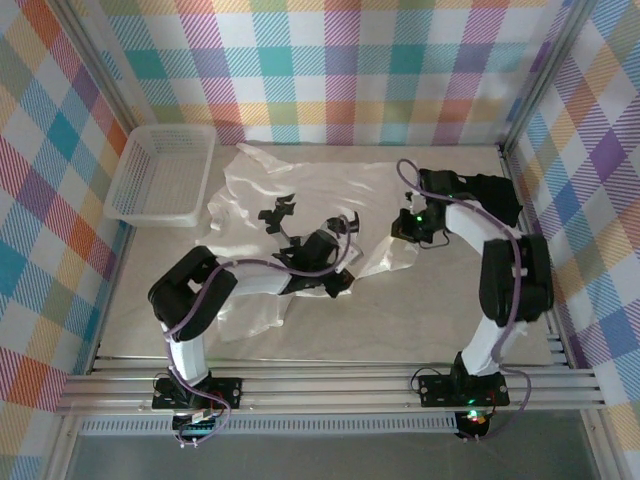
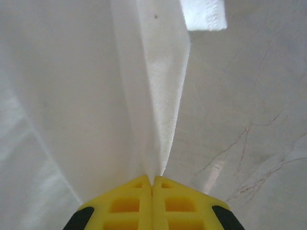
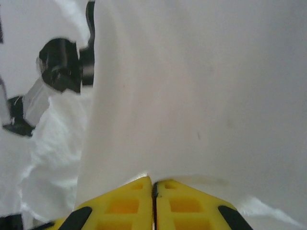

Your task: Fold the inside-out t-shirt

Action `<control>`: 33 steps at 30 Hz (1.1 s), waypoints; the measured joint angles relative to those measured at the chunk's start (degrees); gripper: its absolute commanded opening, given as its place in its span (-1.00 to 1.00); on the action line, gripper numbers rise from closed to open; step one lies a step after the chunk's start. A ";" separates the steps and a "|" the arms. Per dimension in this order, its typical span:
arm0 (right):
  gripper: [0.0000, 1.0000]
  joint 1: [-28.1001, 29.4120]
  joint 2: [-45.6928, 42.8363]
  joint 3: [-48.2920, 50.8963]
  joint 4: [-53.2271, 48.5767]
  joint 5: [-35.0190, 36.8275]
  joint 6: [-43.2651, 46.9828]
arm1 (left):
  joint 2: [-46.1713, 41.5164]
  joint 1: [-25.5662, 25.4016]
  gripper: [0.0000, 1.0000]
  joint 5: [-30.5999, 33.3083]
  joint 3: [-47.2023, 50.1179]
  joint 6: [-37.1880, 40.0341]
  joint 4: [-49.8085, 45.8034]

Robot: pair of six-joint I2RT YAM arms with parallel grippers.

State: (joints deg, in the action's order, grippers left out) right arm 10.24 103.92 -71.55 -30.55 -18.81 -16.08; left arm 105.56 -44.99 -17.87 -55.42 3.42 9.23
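Note:
The inside-out t-shirt (image 1: 320, 185) is a thin white garment, rumpled across the middle of the table. My left gripper (image 1: 335, 272) is at its near edge. In the left wrist view its yellow fingers (image 2: 124, 203) are shut on a raised fold of the t-shirt (image 2: 153, 96), which rises straight out of the closed tips of the left gripper (image 2: 152, 178). My right gripper (image 1: 402, 228) is at the shirt's right edge. In the right wrist view the right gripper (image 3: 153, 182) is opening on a taut sheet of the t-shirt (image 3: 192, 96).
A white mesh basket (image 1: 160, 175) stands at the back left, just left of the shirt. Bare marbled tabletop (image 2: 249, 120) lies to the right of the pinched fold. The shirt's black print shows beyond the cloth in the right wrist view. Checked walls close in three sides.

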 measured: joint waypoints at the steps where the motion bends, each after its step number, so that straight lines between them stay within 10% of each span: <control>1: -0.66 0.61 2.29 -2.03 -0.39 0.79 0.31 | 0.13 1.01 -1.00 -1.84 0.00 -1.42 0.48; 16: 0.06 9.01 -8.74 8.33 -2.49 14.36 3.28 | 2.99 4.00 -1.00 -12.81 0.15 -11.85 4.76; 33: -0.49 5.66 1.49 1.79 -4.83 30.73 7.96 | 3.08 4.04 -1.00 -13.18 0.26 -12.22 4.79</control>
State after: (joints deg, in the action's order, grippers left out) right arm 15.90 105.41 -69.76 -35.38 11.92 -8.12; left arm 108.64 -40.95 -31.05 -55.16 -8.80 14.02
